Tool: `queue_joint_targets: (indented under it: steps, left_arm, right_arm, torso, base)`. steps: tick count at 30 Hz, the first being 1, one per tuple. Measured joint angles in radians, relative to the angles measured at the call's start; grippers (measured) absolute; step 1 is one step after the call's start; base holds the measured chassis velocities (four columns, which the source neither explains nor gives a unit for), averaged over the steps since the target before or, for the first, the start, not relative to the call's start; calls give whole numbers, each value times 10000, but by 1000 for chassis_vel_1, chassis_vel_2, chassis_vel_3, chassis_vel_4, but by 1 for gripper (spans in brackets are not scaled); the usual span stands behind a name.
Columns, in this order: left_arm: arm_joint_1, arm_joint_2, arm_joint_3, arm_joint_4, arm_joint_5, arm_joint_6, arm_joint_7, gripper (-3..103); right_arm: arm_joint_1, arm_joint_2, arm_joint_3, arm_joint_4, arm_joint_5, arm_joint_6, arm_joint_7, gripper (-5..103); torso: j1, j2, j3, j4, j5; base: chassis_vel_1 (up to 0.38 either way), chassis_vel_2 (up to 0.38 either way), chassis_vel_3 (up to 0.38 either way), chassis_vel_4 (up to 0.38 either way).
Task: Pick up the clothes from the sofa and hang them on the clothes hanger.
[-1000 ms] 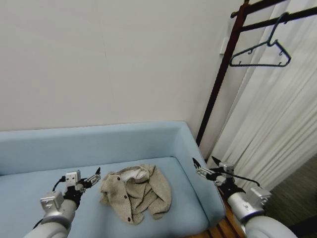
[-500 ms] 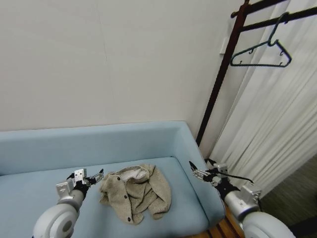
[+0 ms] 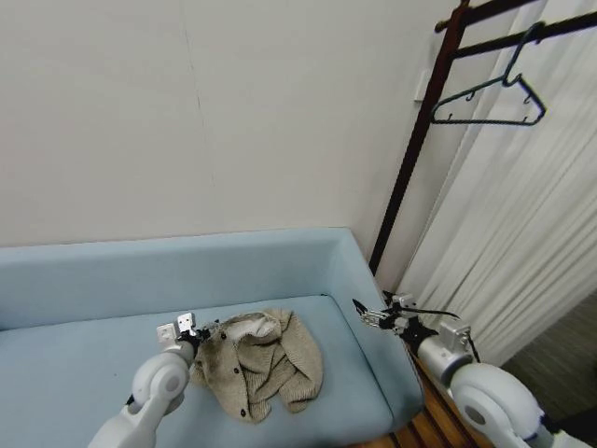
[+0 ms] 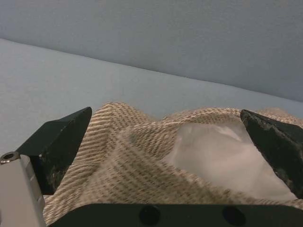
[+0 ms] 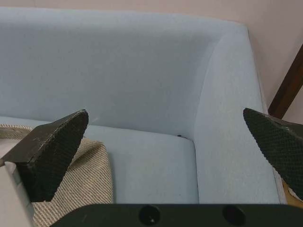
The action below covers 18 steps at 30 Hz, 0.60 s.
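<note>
A beige knitted cardigan (image 3: 261, 366) lies crumpled on the seat of the light blue sofa (image 3: 84, 280). My left gripper (image 3: 201, 330) is at the cardigan's left edge, near the collar. In the left wrist view the cardigan (image 4: 142, 165) bulges between the wide-open fingers (image 4: 61, 142); its white lining shows. My right gripper (image 3: 369, 314) hovers open over the sofa's right armrest, apart from the garment. The right wrist view catches a corner of the cardigan (image 5: 78, 187) beside one finger. A dark hanger (image 3: 490, 101) hangs on the dark wooden rack (image 3: 415, 140) at the upper right.
A plain wall rises behind the sofa. White curtains (image 3: 532, 243) hang at the right, behind the rack. The sofa's backrest (image 5: 118, 71) and right armrest (image 5: 232, 137) enclose the seat corner. The seat left of the cardigan is bare.
My left gripper has travelled right along the seat and now reaches the cardigan's edge. The right gripper has crept a little to the left over the armrest. The cardigan lies as before.
</note>
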Motion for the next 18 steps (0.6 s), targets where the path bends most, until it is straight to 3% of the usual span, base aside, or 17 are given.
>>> queue_joint_targets:
  steps: [9,18]
  left_arm:
    - [-385,-492,219,656,-188,-231,-711,100]
    - [-23,-585,102,669,-519,-339,-1307,100]
  right_arm:
    - [-63,-10,-10,-390,-107,15,-149,100]
    - [136,-103,-235,-768,-147,25,-263,100]
  torso:
    - [0,0,0,1,-1]
    - [-2,0,0,2,-1]
  base:
    - [0,0,0,0]
    - [0,0,0,0]
